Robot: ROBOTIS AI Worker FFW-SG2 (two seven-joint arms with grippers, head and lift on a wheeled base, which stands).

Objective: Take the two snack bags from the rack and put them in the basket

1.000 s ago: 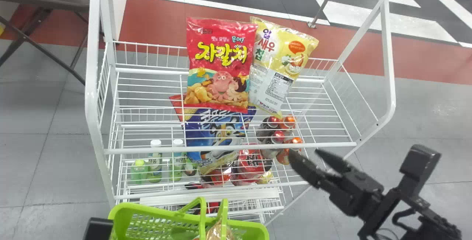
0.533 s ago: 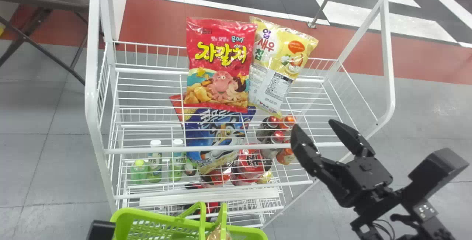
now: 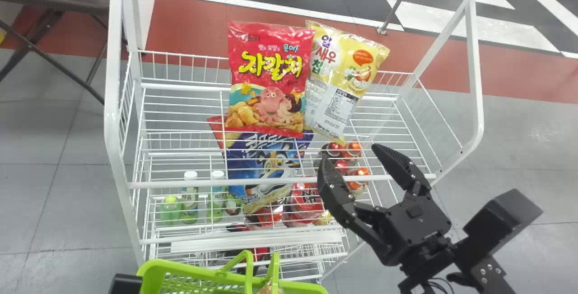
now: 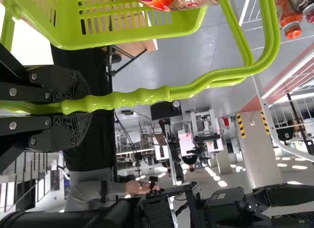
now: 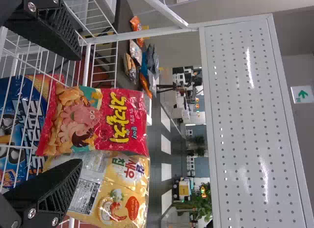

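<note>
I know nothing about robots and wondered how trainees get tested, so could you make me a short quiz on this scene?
1. Multiple choice: What does the left gripper hold?
a) a drink bottle
b) the green basket's handle
c) the rack's frame

2. True or false: The right gripper is open.

3. Fill in the blank: In the head view, the red snack bag is to the ____ of the yellow snack bag.

Key: 1 b; 2 true; 3 left
</note>
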